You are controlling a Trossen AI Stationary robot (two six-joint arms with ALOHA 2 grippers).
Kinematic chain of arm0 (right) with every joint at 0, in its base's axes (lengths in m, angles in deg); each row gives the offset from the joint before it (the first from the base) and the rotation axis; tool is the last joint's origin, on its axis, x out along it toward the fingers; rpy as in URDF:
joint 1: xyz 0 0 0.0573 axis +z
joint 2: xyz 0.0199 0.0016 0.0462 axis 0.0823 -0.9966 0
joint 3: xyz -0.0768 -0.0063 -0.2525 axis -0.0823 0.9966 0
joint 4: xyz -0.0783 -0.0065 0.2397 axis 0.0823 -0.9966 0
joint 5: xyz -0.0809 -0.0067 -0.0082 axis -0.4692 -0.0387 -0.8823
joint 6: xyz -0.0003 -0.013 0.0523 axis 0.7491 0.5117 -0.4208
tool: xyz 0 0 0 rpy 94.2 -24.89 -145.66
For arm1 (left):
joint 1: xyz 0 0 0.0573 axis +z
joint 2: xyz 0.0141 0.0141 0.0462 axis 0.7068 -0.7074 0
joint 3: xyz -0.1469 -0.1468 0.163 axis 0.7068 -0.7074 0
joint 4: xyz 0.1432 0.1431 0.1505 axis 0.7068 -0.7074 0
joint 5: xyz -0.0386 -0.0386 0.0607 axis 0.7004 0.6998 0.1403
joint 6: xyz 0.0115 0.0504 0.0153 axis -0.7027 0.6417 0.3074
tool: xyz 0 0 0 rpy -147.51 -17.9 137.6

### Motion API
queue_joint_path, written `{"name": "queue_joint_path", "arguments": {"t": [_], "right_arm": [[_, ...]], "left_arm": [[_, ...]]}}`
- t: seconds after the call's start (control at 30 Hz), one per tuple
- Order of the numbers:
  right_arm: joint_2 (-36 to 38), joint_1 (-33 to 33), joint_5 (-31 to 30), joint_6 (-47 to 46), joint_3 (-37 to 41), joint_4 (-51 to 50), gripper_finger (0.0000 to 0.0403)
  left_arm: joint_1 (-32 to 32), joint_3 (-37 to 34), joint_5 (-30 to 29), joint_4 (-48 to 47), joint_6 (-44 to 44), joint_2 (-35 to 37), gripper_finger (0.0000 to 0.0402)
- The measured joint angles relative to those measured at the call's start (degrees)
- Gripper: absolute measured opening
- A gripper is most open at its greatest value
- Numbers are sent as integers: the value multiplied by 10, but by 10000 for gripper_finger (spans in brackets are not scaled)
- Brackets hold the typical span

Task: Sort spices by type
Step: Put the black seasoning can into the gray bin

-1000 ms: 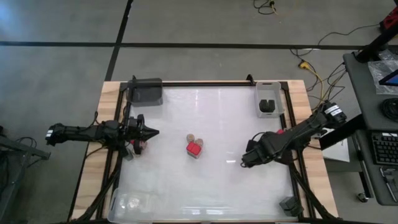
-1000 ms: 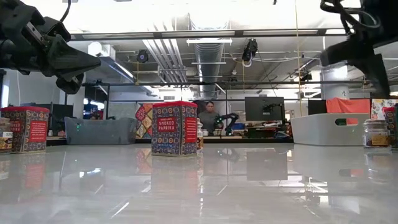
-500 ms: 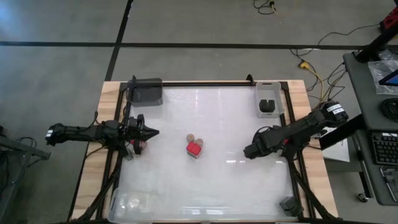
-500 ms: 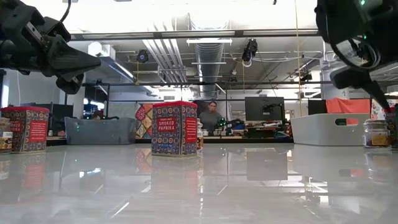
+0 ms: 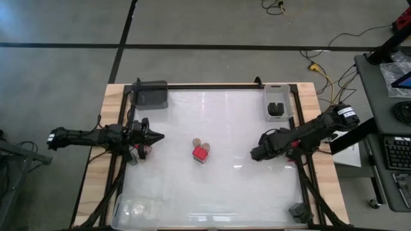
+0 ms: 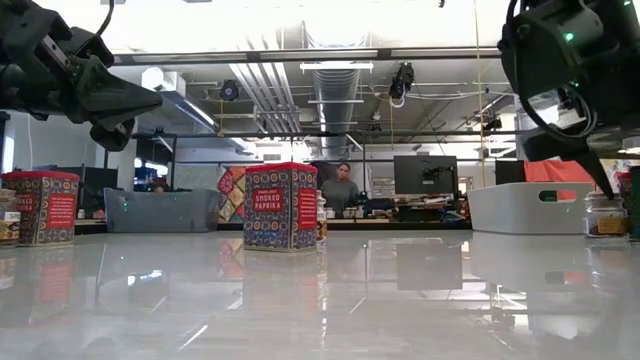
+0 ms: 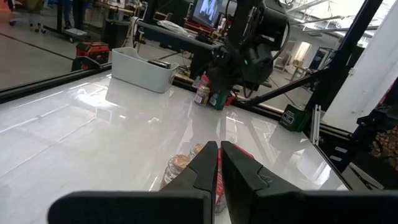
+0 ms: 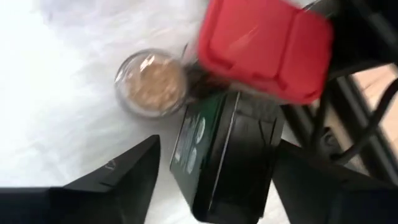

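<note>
Sorting only partly done, judging by the spread. One black tin [image 5: 276, 110] already inside the pale bin [image 5: 287, 102], beyond the right end effector [image 5: 257, 153] toward the far edge of the surface [image 5: 244, 192]. Between the two end effectors, well apart from both, a mixed cluster left over: a red paprika tin [image 5: 200, 153] with two tan-topped jars [image 5: 201, 142] touching or just behind it. Close beside the left end effector [image 5: 157, 136], near the surface's left edge, another red tin [image 6: 40, 206] and a jar [image 6: 8, 228], also unsorted. Grey bin [image 5: 151, 94] and clear bin [image 5: 138, 208]: contents not readable.

Directly under the right end effector, a third mixed group: a red block [image 8: 264, 46], a dark tin [image 8: 224, 155] and a tan-topped jar [image 8: 151, 84]. Fingers [image 8: 121, 171] spread wide to either side of the dark tin, with a gap on at least one side, so no grip yet. Probably the next piece to go.

Left end effector pinched fully together, empty, pointing toward the centre cluster.

Against a second ago: right arm swung toward the surface's far edge and lowered over that group, now looming larger in the low view. Left arm, centre cluster and bins unmoved.
</note>
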Motion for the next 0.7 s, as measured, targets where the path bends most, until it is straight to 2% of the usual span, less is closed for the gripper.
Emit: {"name": "queue_joint_path", "arguments": {"t": [0.4, 0.57, 0.7], "right_arm": [[0, 2, -5, 71, -14, 20, 159], [0, 2, -8, 117, -15, 57, 150], [0, 3, -5, 117, -15, 79, 165]], "left_arm": [[0, 0, 0, 0, 0, 0, 4], [0, 0, 0, 0, 0, 0, 4], [0, 0, 0, 0, 0, 0, 4]]}}
